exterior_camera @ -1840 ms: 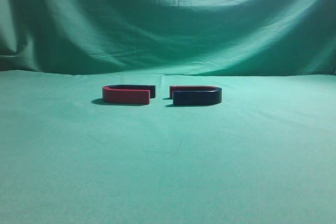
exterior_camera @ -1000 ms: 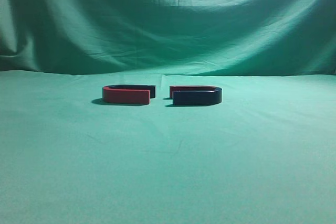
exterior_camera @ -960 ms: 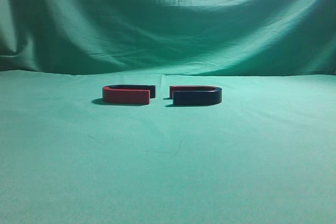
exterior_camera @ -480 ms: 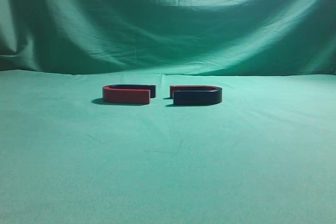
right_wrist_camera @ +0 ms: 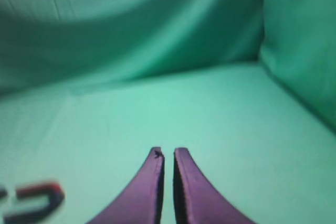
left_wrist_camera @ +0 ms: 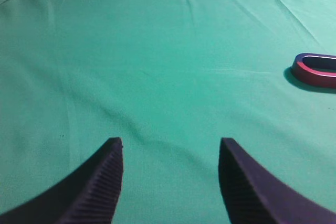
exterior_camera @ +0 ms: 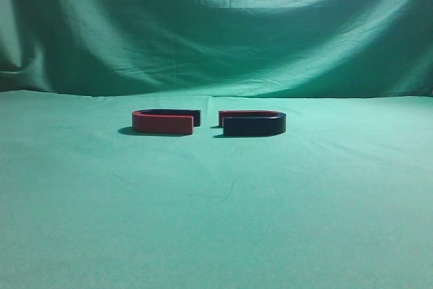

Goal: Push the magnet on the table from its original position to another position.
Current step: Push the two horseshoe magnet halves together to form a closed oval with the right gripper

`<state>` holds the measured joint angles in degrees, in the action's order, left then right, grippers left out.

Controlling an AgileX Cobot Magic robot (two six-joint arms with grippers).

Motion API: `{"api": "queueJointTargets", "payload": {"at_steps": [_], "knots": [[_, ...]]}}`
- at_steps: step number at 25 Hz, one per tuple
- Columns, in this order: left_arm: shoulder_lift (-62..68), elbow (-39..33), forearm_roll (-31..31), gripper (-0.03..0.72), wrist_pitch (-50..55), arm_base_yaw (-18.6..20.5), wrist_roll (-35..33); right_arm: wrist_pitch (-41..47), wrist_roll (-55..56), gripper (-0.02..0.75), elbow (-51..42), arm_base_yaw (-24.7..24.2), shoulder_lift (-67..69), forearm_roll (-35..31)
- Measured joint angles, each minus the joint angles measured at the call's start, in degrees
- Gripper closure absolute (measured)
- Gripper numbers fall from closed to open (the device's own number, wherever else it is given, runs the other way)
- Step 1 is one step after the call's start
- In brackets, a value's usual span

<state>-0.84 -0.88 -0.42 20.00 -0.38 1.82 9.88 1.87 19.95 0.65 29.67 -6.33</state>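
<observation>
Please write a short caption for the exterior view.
Two horseshoe magnets lie open ends facing on the green table.

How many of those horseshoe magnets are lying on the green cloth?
2. The magnet with the dark near side lies right of centre on the table; the other magnet, red side nearest, lies just left of it, open ends facing with a small gap. None seems hidden.

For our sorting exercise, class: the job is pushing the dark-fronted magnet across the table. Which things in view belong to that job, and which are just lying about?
Belongs to the job:
- the magnet, dark near side, red far arm
- the table
- right pincer, shut, empty

Just lying about:
- red-fronted magnet
- cloth backdrop
- left pincer, open, empty
</observation>
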Motion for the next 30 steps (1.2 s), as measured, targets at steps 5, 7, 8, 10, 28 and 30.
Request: {"api": "queueJointTargets", "payload": {"at_steps": [5,7,8,10,28,30], "knots": [[0.00,0.00,0.00,0.316,0.00,0.00,0.00,19.25,-4.82,0.262,11.56,0.27,15.68,-0.32],[0.00,0.00,0.00,0.316,0.00,0.00,0.00,24.64,-5.12,0.262,15.49,1.34,21.48,-0.46],[0.00,0.00,0.00,0.316,0.00,0.00,0.00,26.02,-5.01,0.262,17.40,2.02,23.57,-0.61],[0.00,0.00,0.00,0.316,0.00,0.00,0.00,28.40,-4.77,0.262,20.48,2.84,27.62,-2.55],[0.00,0.00,0.00,0.316,0.00,0.00,0.00,41.13,-8.09,0.262,45.17,16.43,58.96,-7.52],[0.00,0.00,0.00,0.316,0.00,0.00,0.00,41.13,-6.40,0.262,48.51,18.10,63.44,-7.10]]}}
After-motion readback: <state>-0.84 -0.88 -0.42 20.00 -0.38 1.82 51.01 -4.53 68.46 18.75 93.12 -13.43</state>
